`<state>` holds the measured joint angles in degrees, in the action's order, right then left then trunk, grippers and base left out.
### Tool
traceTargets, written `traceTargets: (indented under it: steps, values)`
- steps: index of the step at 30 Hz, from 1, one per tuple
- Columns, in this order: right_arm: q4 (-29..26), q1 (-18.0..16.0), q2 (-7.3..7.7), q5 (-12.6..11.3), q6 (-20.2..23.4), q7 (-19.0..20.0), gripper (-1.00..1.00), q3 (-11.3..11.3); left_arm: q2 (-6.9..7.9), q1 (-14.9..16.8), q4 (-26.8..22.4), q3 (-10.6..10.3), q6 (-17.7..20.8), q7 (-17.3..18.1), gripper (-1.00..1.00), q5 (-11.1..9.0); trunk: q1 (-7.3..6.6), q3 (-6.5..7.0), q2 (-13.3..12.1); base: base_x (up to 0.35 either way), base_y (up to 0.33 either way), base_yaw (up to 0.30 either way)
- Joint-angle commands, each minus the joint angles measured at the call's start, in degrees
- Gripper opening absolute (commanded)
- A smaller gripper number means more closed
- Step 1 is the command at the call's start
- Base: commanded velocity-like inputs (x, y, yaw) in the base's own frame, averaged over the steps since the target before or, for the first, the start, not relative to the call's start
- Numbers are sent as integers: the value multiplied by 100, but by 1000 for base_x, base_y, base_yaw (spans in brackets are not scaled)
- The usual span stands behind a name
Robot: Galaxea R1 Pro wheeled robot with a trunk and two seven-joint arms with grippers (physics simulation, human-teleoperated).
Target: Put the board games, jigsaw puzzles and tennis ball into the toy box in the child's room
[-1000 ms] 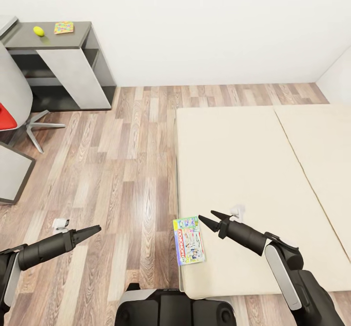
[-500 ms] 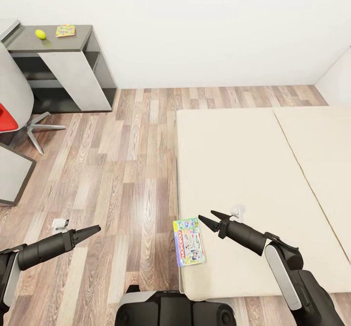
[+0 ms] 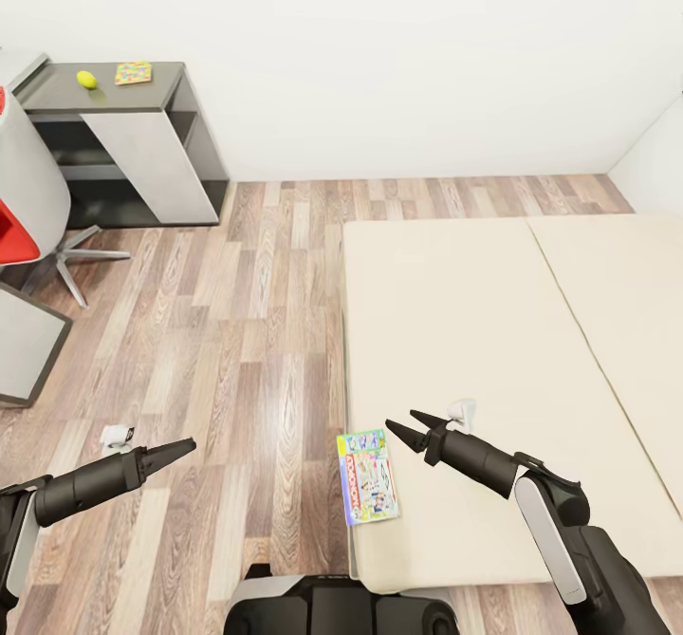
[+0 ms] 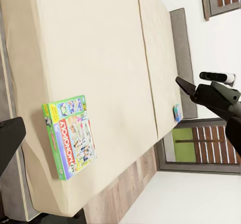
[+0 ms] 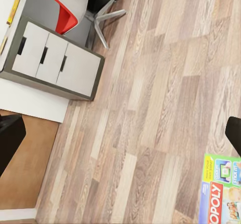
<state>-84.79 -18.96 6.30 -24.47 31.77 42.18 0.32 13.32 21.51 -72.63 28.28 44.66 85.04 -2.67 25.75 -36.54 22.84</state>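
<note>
A green-edged board game (image 3: pixel 367 476) with a red banner lies flat on the near left corner of the bed (image 3: pixel 493 331). My right gripper (image 3: pixel 400 421) is open and hovers just right of and above it, empty. In the right wrist view the game (image 5: pixel 221 191) sits close to one of its fingers (image 5: pixel 234 132). My left gripper (image 3: pixel 185 445) is open over the floor, left of the bed. A small blue board game (image 4: pixel 177 112) lies at the bed's far edge. The tennis ball (image 3: pixel 86 79) and a jigsaw puzzle (image 3: pixel 133 72) rest on the table's dark-grey cabinet section (image 3: pixel 161 80). The toy box is out of view.
A red-seated swivel chair (image 3: pixel 19 227) with a star base stands at the left near white drawers (image 5: pixel 55 63). Wood-plank floor (image 3: pixel 237 331) runs between the cabinet and the bed. White walls close the far side.
The whole picture has slid downward, so the camera has moved. Both arms keep their places in the frame, and the board game lies where it was.
</note>
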Motion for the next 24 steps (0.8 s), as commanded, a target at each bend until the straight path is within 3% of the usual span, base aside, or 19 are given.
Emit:
traceTargets:
  steps: [1,24]
  values:
    - [-2,-2,3,-41,39,-9,100,3,2,2,-3,2,60,21,100,0,3,3,8,0,0,0]
    - [-1,-2,3,-80,39,-9,100,3,4,2,-4,9,60,29,100,-5,3,149,8,0,0,2]
